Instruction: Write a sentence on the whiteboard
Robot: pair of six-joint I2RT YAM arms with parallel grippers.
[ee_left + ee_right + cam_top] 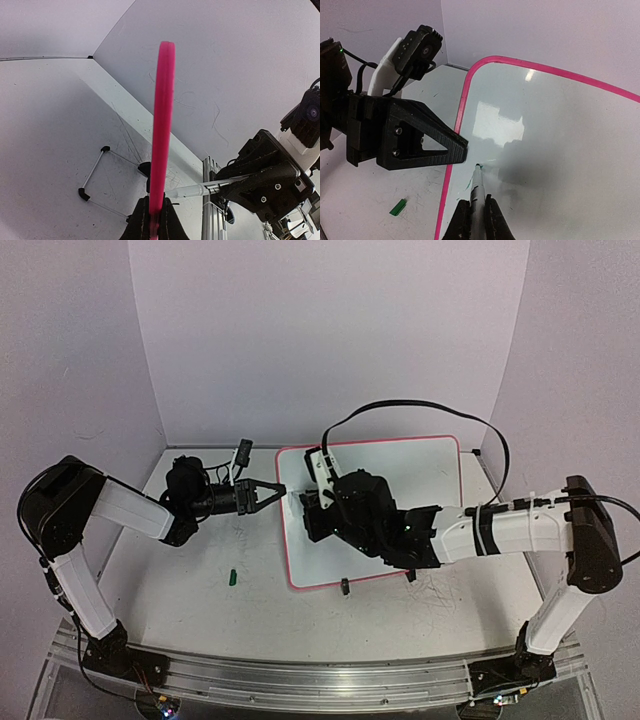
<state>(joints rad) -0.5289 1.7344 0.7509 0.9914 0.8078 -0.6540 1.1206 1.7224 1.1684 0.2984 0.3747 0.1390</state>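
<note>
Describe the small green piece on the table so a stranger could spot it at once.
Find the large glossy white whiteboard with a pink-red frame in the table's middle. On the white tabletop, left of its near left corner, lies a small green stub. It is the only loose green thing there, touching nothing.

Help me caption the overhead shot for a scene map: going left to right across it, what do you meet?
left arm's elbow → small green piece → left gripper, clamped on the board's left edge → whiteboard → right arm's elbow
</note>
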